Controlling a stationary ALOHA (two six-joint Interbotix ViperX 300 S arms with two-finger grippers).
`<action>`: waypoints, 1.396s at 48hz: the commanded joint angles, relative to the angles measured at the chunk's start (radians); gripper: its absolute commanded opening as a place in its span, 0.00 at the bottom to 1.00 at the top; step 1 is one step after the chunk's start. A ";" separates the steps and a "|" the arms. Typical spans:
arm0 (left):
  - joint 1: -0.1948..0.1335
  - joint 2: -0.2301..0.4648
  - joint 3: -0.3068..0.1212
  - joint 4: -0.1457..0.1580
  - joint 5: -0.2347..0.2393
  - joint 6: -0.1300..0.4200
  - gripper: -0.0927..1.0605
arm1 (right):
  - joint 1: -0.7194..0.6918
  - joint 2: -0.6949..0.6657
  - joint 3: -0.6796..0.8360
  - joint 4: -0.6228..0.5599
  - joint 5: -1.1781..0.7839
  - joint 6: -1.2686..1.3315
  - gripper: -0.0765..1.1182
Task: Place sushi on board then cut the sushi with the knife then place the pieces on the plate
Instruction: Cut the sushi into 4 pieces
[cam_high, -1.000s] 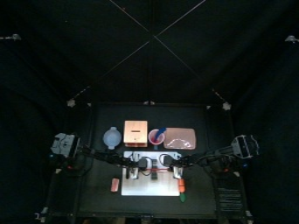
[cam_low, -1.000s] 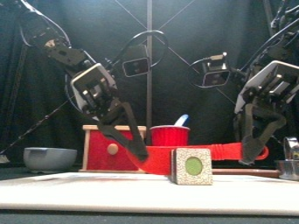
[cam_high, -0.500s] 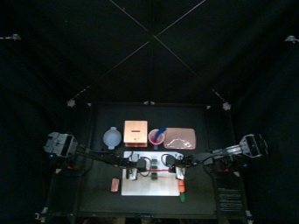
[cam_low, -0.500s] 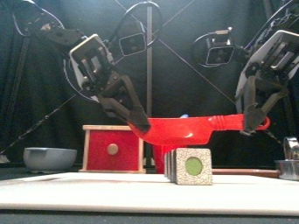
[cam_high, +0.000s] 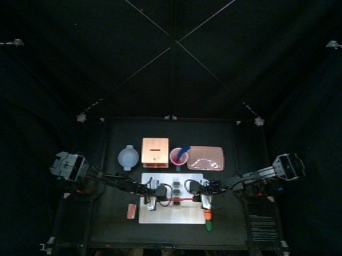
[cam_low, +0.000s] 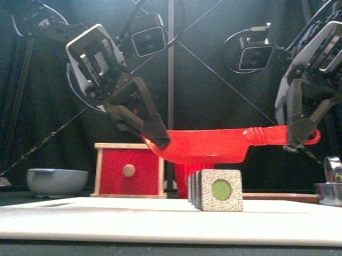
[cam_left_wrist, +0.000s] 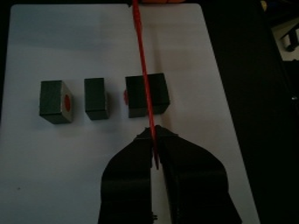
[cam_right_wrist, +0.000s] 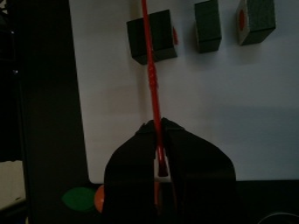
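A red toy knife (cam_low: 214, 146) hangs level above the white cutting board (cam_low: 120, 212). My left gripper (cam_low: 158, 143) is shut on one end of it and my right gripper (cam_low: 297, 135) on the other. In the left wrist view the knife (cam_left_wrist: 142, 70) shows edge-on as a thin line over the sushi piece (cam_left_wrist: 149, 94) at the row's end. Two more dark green pieces (cam_left_wrist: 97, 98) (cam_left_wrist: 52, 99) lie beside it with small gaps. From the front, the sushi (cam_low: 221, 190) sits on the board, just below the knife.
The wooden box with its red drawer front (cam_low: 130, 170) and the blue-grey bowl (cam_low: 56, 180) stand behind the board at the left. Behind the board at the right lies the pink tray (cam_high: 205, 157), with the red cup (cam_high: 181, 155) beside it. Small toy foods (cam_high: 132, 210) (cam_high: 211, 221) lie beside the board's front corners.
Both grippers have lifted the red knife from down between the sushi pieces to just above them. They have also drawn slightly toward the table's front.
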 joint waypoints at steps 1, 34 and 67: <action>-0.011 -0.008 -0.014 -0.002 -0.003 0.002 0.44 | 0.002 -0.009 -0.008 0.003 0.000 0.002 0.30; -0.017 0.014 -0.012 -0.023 -0.002 0.002 0.44 | 0.002 0.026 0.000 0.005 0.003 0.003 0.30; -0.037 0.092 -0.017 -0.077 0.000 0.002 0.44 | 0.060 0.150 -0.032 0.067 0.000 0.002 0.30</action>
